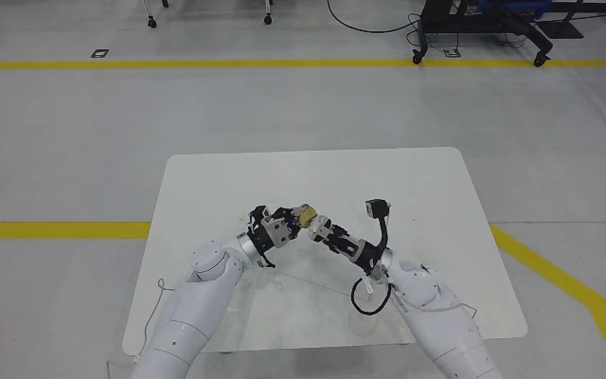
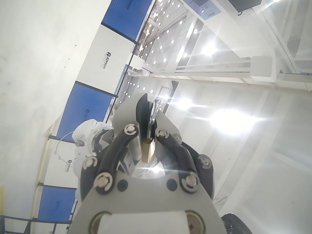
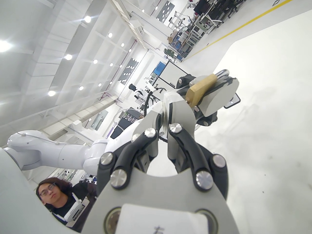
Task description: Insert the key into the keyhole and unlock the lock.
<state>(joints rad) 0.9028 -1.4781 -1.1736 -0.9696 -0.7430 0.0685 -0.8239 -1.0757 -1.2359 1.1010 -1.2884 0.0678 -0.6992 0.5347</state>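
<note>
The left gripper (image 1: 298, 215) clamped the brass lock (image 3: 202, 87) over the table (image 1: 426, 189), the right gripper (image 3: 162, 116), jaws nearly closed, just beside it.

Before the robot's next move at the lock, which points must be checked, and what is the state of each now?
1. The lock clamped in the left gripper: ok.
2. The lock's bottom end turned to the right gripper: ok.
3. The right gripper close to the lock: ok.
4. The key held in the right gripper: cannot tell.
5. The key's tip in the keyhole: cannot tell.
</note>
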